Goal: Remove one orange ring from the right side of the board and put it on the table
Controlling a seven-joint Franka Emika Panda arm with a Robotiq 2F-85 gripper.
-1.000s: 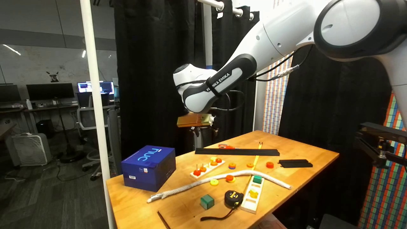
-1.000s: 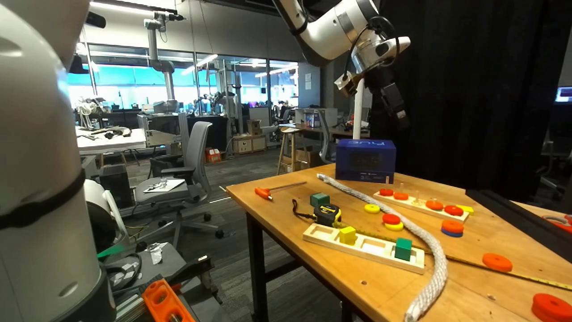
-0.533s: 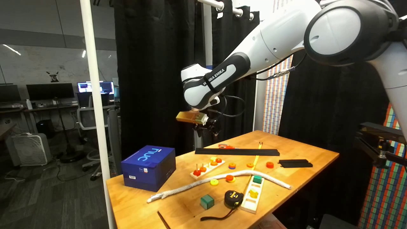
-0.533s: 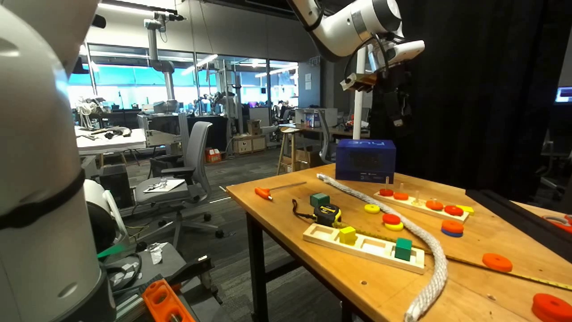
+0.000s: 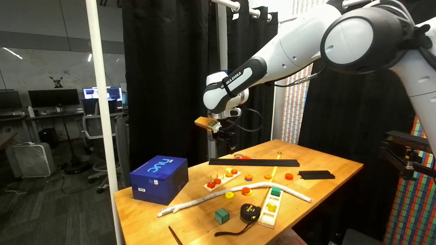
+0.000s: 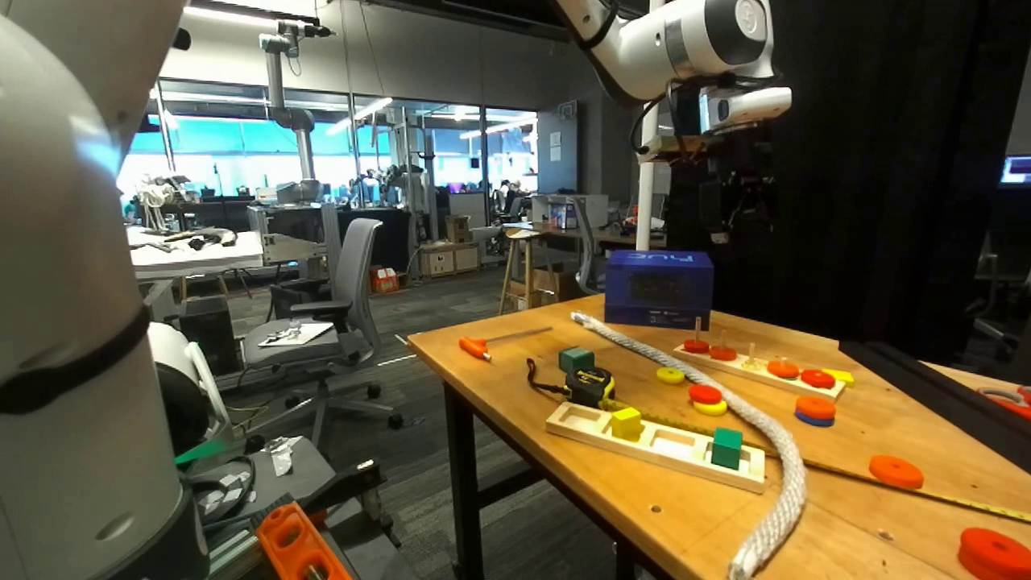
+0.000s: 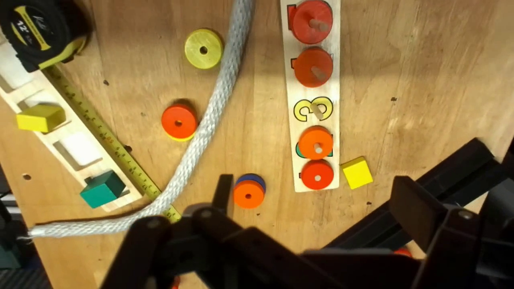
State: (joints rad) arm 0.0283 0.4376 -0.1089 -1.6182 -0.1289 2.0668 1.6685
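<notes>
Wrist view gave us the gripper (image 7: 313, 184) nearest, its fingers spread wide above the wooden table (image 7: 381, 72). In an exterior view we found a tray (image 6: 652, 453) close to the table's near edge, a yellow block (image 6: 626, 424) and a green block (image 6: 727, 449) in its compartments. Behind it, the white rope (image 6: 793, 483) ran to the far left. Farther, to the right, lay the pegged board (image 6: 739, 362), where we saw an orange ring (image 6: 782, 370) on the second peg from the right. Beyond stood the blue box (image 6: 659, 290).
</notes>
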